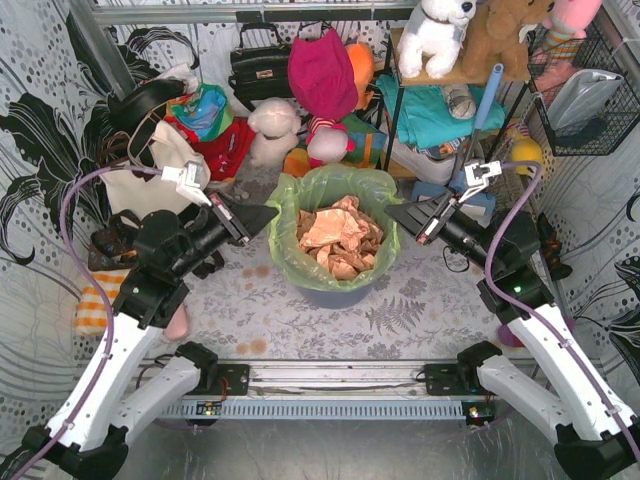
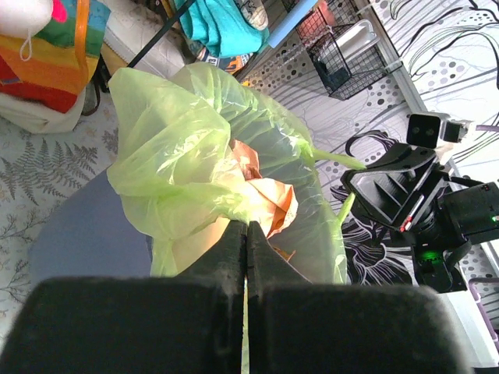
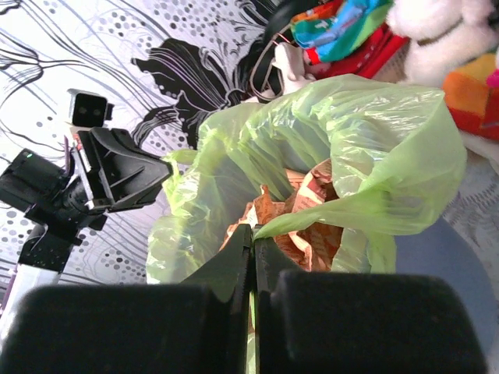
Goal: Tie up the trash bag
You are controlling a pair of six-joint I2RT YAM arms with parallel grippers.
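Observation:
The trash bag (image 1: pixel 300 200), thin lime-green plastic, lines a round blue-grey bin (image 1: pixel 335 296) at the table's middle, with crumpled tan-brown paper (image 1: pixel 338 235) inside. At the bag's left rim my left gripper (image 1: pixel 268 214) is shut on a gathered fold of green plastic (image 2: pixel 195 195). My right gripper (image 1: pixel 393 211) is shut on a stretched strip of the right rim (image 3: pixel 327 214). In each wrist view the black fingers (image 2: pixel 234 249) (image 3: pixel 234 257) meet with a sliver of green between them. The bag's mouth stays open between the two grippers.
A cream tote bag (image 1: pixel 150 165) and a black handbag (image 1: pixel 260 65) lie behind the left arm. Plush toys (image 1: pixel 275 130) crowd the back. A shelf with teal cloth (image 1: pixel 430 110) and a wire basket (image 1: pixel 590 90) stand at the back right. A striped cloth (image 1: pixel 95 300) lies far left.

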